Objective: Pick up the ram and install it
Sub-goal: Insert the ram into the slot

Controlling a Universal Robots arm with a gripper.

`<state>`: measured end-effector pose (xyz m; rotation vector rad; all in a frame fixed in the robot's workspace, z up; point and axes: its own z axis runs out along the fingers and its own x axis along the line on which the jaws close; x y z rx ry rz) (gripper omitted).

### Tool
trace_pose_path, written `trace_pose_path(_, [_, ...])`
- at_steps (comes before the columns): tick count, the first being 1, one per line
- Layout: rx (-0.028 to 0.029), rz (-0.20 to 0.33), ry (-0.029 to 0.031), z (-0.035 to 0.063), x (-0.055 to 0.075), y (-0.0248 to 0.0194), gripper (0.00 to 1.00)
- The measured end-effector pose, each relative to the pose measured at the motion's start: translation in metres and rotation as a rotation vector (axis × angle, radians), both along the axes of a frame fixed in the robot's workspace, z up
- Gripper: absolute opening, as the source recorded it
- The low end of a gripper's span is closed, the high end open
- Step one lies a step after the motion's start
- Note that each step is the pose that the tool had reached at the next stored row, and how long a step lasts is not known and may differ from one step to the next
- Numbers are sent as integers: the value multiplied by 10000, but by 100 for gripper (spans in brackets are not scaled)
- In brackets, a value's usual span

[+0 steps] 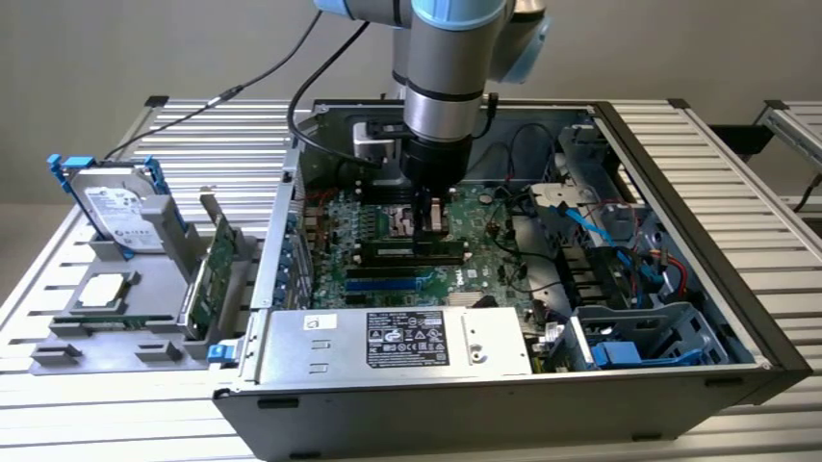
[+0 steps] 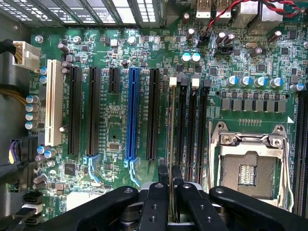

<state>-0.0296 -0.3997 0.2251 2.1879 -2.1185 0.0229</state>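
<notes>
Fingers clenched on the ram, held edge-on in line with the black memory slots beside the processor socket, just above centre of the exterior view, inside the open computer case.

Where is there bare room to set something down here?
Bare slatted table on the exterior view's right of the computer case, and behind the hard drive. Crowded: inside the case, where the pincer holds the ram.
</notes>
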Motion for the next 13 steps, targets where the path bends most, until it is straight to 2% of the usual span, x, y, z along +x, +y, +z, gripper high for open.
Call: trace_pose_path(13, [-1, 23, 21, -4, 23, 5, 14])
